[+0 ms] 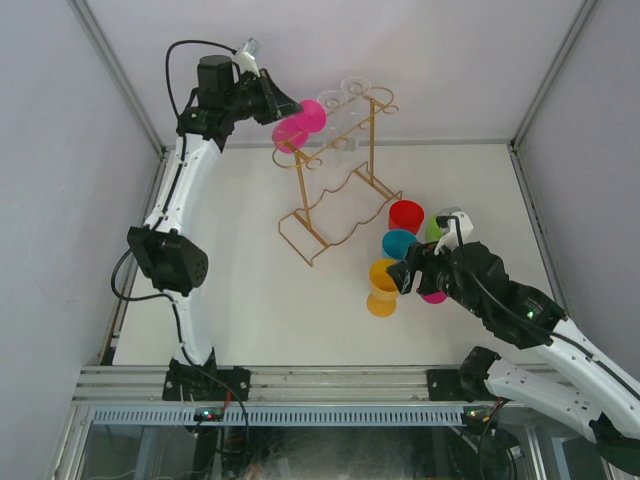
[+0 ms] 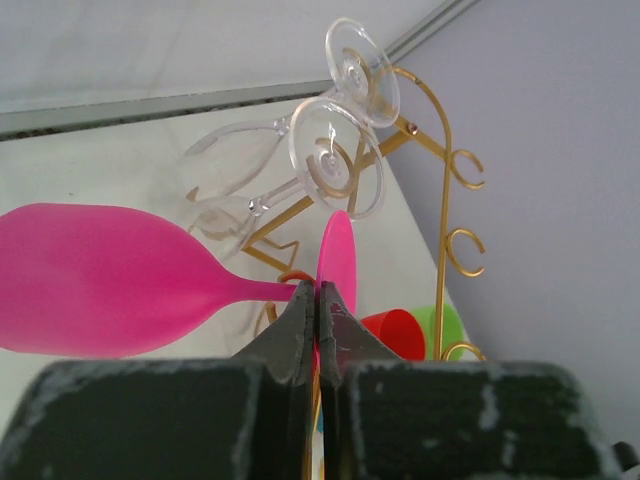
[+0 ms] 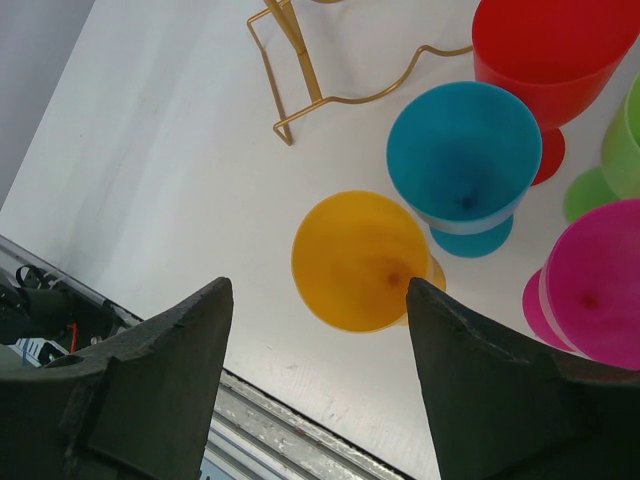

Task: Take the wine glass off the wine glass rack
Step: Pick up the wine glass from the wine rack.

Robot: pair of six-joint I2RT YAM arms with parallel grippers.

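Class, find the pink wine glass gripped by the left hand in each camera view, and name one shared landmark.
Top external: the pink wine glass sits upper centre-left, at the left hand tip.
Left wrist: it fills the left side, stem pinched in the hand.
Right wrist: not in view; the pink cup there is another.
Shared landmark: the gold rack, in all three.

the pink wine glass point(image 2: 110, 280) is plain hot pink; the clear wine glasses point(image 2: 335, 165) are colourless. the wine glass rack point(image 2: 441, 220) is gold. the goblets are unpatterned: a red goblet point(image 3: 555, 50), teal goblet point(image 3: 460, 150), yellow goblet point(image 3: 360, 260), green goblet point(image 3: 628, 130) and magenta goblet point(image 3: 595, 280). the table point(image 3: 170, 150) is white.
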